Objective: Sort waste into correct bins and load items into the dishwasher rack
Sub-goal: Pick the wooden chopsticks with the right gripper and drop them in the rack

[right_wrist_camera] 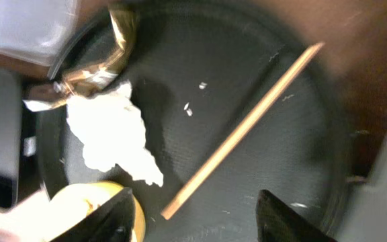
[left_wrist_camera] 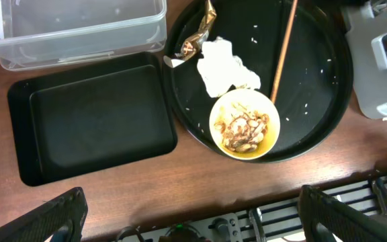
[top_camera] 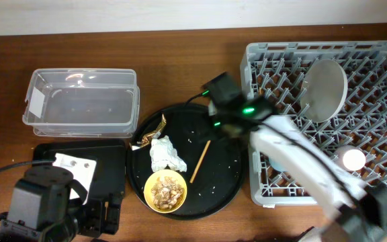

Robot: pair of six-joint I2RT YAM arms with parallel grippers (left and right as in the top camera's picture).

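Observation:
A round black tray holds a crumpled white tissue, a gold-brown wrapper, one wooden chopstick and a yellow bowl of brownish food scraps. My right gripper hovers over the tray's far right part. In the right wrist view it is open and empty above the chopstick, with the tissue, wrapper and bowl to the left. My left gripper is open and empty near the table's front edge. The grey rack holds the pale plate.
The clear tub stands at the back left. The flat black tray lies in front of it, partly under my left arm, and shows whole in the left wrist view. A pale round cup sits in the rack.

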